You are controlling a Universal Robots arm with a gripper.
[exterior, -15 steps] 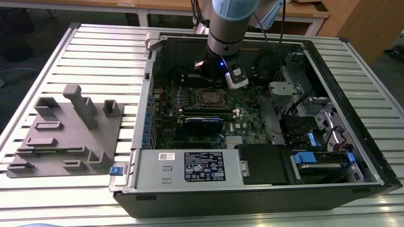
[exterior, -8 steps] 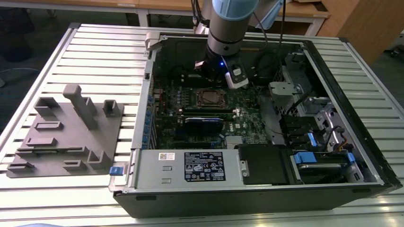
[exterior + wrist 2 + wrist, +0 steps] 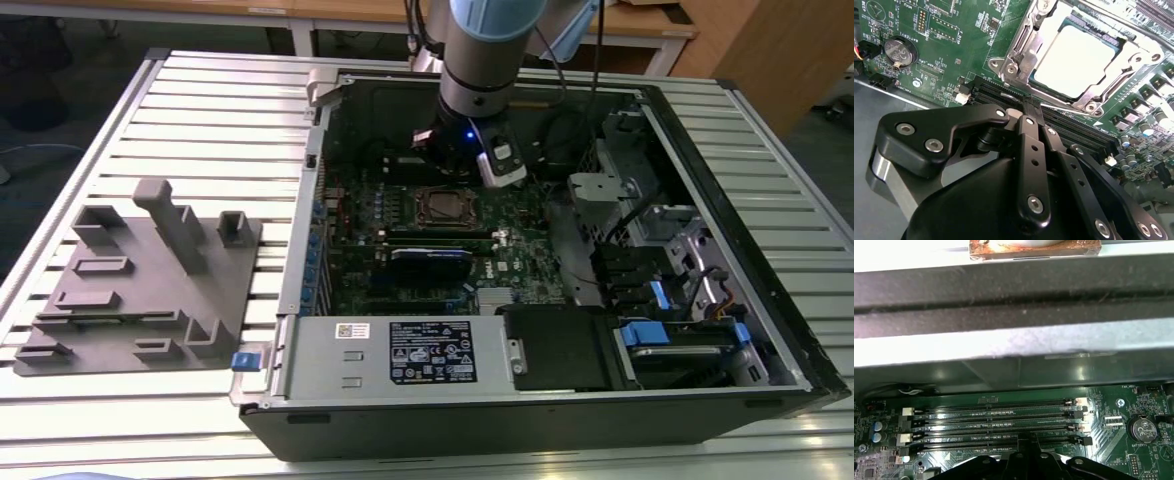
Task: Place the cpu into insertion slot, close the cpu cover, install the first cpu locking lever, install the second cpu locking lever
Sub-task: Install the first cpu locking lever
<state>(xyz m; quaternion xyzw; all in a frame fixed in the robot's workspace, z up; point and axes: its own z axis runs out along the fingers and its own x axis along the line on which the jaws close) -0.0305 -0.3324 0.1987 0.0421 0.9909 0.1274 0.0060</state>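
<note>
Scene: An open computer case (image 3: 747,200) lies on its side on a ribbed metal table (image 3: 200,110), the robot arm reaching down into it in the exterior view.
Claw: The gripper (image 3: 1031,106) is made of black jointed links with silver screw heads. Its fingertips are pressed together with nothing between them, and they hover over the long black memory slots (image 3: 994,425).
Chip: The cpu (image 3: 1074,62), flat, square and pale silver, sits in the insertion slot (image 3: 445,208) near the middle of the green motherboard (image 3: 969,40).
Cover: The cpu cover (image 3: 1134,52), a shiny stamped-metal frame, lies down around the chip, whose top shows through its window. Whether the levers are hooked cannot be told.
Exterior view alone: A grey moulded tray (image 3: 134,290) with upright blocks lies on the table at that view's left, beside the case. A boxy power supply (image 3: 400,350) with a printed label fills the case's near edge.
Second wrist view alone: The close look at the chip and frame just beyond the fingertips, with a round coin battery (image 3: 898,51) well off to one side.
First wrist view alone: The slots run in parallel rows with white end clips, below the case's plain grey wall.
</note>
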